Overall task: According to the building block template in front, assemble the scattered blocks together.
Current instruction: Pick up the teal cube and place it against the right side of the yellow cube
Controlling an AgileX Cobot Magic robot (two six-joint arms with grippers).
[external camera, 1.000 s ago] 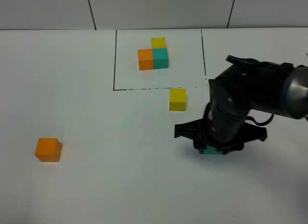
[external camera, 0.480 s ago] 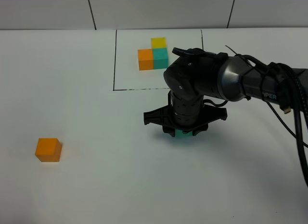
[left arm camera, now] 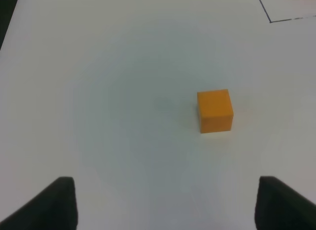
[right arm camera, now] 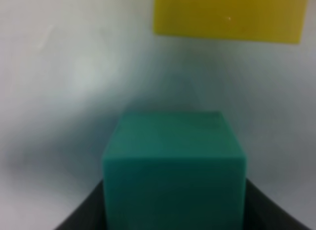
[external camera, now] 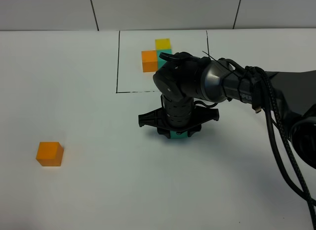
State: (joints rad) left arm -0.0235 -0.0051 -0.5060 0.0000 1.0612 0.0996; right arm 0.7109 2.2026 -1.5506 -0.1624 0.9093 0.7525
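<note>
The right hand reaches across the middle of the counter, just in front of the black frame of the building block template. It is closed on the teal cube, clamping two opposite side faces. Whether the cube rests on the counter or hangs just above it cannot be told.

The right wrist view shows the yellow cube directly ahead of the teal one, near but apart. This alignment probably follows the template, where yellow sits behind teal. The next move likely calls for closing that gap squarely.

The left hand hovers empty, fingers spread wide, near the orange cube. That cube lies well apart on the left and is presumably the last piece to join.
</note>
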